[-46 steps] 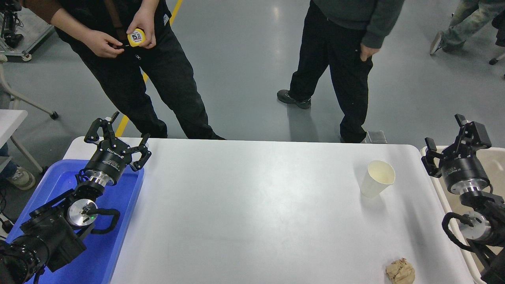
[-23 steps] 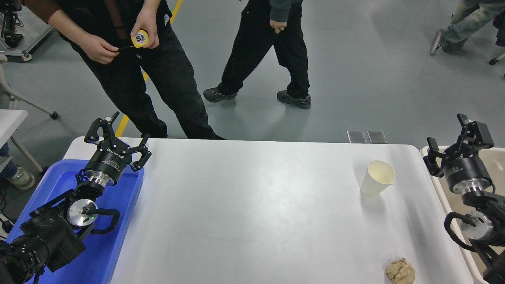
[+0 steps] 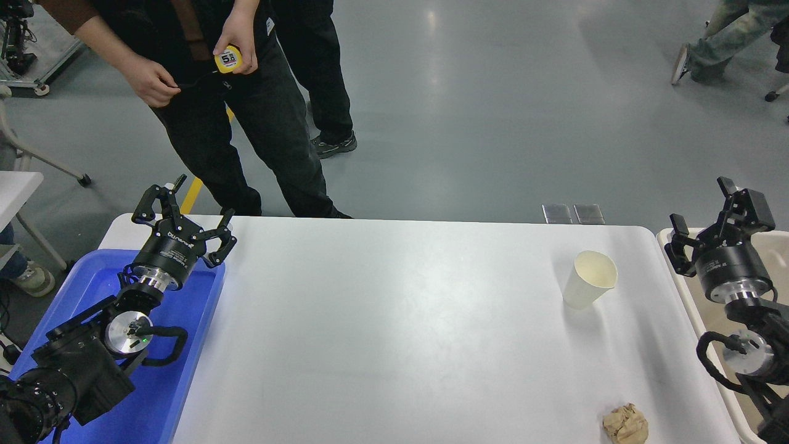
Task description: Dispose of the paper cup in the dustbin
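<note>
The cream-white paper cup (image 3: pixel 590 279) stands upright on the white table (image 3: pixel 400 333) at the right, its mouth tipped toward me. The beige dustbin (image 3: pixel 690 302) sits just past the table's right edge, mostly covered by my right arm. My right gripper (image 3: pixel 703 213) is open and empty, held above the bin's far end, well to the right of the cup. My left gripper (image 3: pixel 185 203) is open and empty, parked at the lower left above the blue tray.
A crumpled tan paper ball (image 3: pixel 625 423) lies at the table's front right. A bright blue tray (image 3: pixel 166 382) sits at the left edge under my left arm. A person with a yellow tape measure (image 3: pixel 228 58) stands at the far left side.
My right gripper has drifted slightly to the right, away from the cup. A second person has walked from the far right to the left behind the first person. The cup has not moved.
</note>
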`<action>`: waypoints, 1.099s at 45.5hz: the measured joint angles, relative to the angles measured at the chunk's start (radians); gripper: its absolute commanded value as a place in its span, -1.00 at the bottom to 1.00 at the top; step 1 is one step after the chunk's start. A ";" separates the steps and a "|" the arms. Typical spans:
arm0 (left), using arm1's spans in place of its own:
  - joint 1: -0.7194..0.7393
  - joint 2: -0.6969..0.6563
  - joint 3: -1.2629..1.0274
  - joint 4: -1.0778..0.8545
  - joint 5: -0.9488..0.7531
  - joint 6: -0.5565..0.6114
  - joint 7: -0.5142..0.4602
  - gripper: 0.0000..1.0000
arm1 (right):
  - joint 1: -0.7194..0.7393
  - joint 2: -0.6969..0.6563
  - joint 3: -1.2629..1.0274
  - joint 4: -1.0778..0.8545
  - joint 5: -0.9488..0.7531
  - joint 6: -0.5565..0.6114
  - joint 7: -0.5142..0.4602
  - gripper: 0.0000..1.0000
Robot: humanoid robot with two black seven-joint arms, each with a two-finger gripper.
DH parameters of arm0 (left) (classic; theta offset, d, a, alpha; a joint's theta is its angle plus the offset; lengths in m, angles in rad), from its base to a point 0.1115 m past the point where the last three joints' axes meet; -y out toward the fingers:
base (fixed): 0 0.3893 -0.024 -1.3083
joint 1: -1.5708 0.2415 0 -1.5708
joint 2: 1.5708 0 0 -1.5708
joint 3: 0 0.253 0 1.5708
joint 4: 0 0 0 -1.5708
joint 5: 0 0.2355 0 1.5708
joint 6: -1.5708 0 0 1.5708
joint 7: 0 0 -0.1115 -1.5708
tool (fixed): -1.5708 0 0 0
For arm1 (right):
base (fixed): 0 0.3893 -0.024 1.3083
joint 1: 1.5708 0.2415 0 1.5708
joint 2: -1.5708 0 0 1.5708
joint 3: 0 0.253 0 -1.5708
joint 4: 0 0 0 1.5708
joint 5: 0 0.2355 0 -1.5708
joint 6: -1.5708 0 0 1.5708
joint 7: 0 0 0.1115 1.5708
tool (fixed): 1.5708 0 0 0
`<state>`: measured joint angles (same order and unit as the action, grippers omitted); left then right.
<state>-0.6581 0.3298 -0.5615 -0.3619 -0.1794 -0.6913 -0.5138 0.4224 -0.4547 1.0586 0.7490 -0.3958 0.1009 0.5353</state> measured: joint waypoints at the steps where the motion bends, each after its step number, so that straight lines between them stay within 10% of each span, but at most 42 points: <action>1: 0.000 0.000 0.000 0.000 0.000 0.000 0.000 1.00 | 0.000 0.000 -0.001 0.000 0.000 0.000 0.000 0.99; 50: 0.000 0.001 0.000 0.000 0.000 0.000 0.000 1.00 | 0.027 -0.022 -0.061 -0.051 0.000 -0.001 -0.002 0.99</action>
<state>-0.6581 0.3305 -0.5615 -0.3618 -0.1794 -0.6914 -0.5138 0.4494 -0.4762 0.9973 0.6982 -0.3958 0.1001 0.5329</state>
